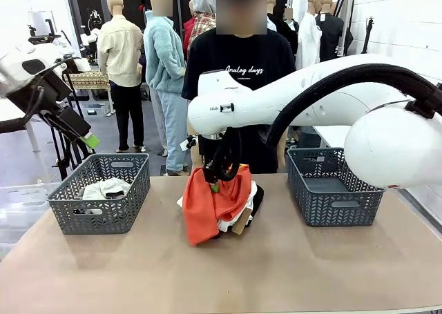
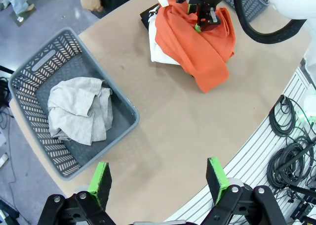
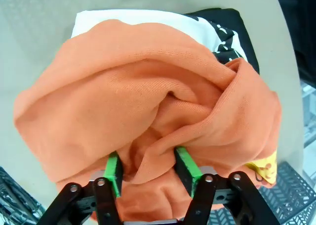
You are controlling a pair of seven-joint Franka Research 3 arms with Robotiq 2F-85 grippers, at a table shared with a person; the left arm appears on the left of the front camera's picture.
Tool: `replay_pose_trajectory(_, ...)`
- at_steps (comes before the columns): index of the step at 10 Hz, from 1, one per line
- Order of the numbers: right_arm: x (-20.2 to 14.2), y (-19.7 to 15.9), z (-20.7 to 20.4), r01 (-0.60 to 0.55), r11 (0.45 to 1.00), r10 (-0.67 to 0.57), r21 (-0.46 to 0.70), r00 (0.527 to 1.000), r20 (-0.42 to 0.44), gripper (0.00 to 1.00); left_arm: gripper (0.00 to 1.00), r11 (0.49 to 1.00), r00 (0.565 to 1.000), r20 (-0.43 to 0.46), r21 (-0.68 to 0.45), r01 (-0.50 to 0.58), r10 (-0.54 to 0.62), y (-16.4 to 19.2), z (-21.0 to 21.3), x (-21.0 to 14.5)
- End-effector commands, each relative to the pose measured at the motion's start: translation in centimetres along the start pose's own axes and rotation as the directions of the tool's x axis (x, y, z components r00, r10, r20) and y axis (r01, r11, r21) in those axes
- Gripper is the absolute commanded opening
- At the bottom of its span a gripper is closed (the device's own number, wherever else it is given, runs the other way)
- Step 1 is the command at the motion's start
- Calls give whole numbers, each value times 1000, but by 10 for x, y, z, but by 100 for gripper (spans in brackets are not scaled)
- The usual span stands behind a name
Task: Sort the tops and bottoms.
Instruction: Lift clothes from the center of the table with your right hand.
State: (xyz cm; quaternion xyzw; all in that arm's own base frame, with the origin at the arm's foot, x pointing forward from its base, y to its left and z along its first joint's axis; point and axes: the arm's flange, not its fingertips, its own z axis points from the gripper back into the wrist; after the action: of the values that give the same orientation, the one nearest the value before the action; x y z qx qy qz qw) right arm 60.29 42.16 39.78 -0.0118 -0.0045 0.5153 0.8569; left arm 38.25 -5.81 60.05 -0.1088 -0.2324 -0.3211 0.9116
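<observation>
An orange-red top (image 1: 207, 207) (image 2: 202, 47) (image 3: 123, 86) lies bunched on a pile at the table's middle. My right gripper (image 1: 215, 184) (image 2: 200, 24) (image 3: 148, 168) comes down onto it from above, and its green pads pinch a raised fold of the orange cloth. Under it lies a white top (image 2: 157, 44) (image 3: 148, 17) with black print. Black cloth (image 1: 257, 198) (image 3: 237, 24) shows at the pile's far side; whether it is the bottoms I cannot tell. My left gripper (image 1: 90, 140) (image 2: 158, 180) hangs open high over the table's left, holding nothing.
A grey basket (image 1: 103, 217) (image 2: 29, 76) at the left holds a pale crumpled cloth (image 1: 103, 188) (image 2: 79, 109). Another grey basket (image 1: 331, 203) stands at the right. A person in a black T-shirt (image 1: 238, 65) stands behind the pile.
</observation>
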Motion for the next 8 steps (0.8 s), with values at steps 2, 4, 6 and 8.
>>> replay_pose_trajectory(2, -10, 5, -25, 37, 999, -36, 25, 998, -42, 0, 100, 1000, 1000, -4, -2, -5, 5, 0, 2, 1)
replay_pose_trajectory(4, -12, 7, -14, 31, 999, -31, 16, 999, -17, 0, 100, 1000, 1000, -4, -2, -5, 5, 0, 2, 1)
replay_pose_trajectory(6, -14, 12, -4, 23, 1000, -23, 5, 1000, 2, 0, 100, 1000, 1000, -4, -2, -5, 5, 0, 2, 1)
replay_pose_trajectory(8, -19, 18, 6, 15, 1000, -15, 1, 1000, 21, 0, 100, 1000, 1000, -4, -2, -5, 5, 0, 2, 1)
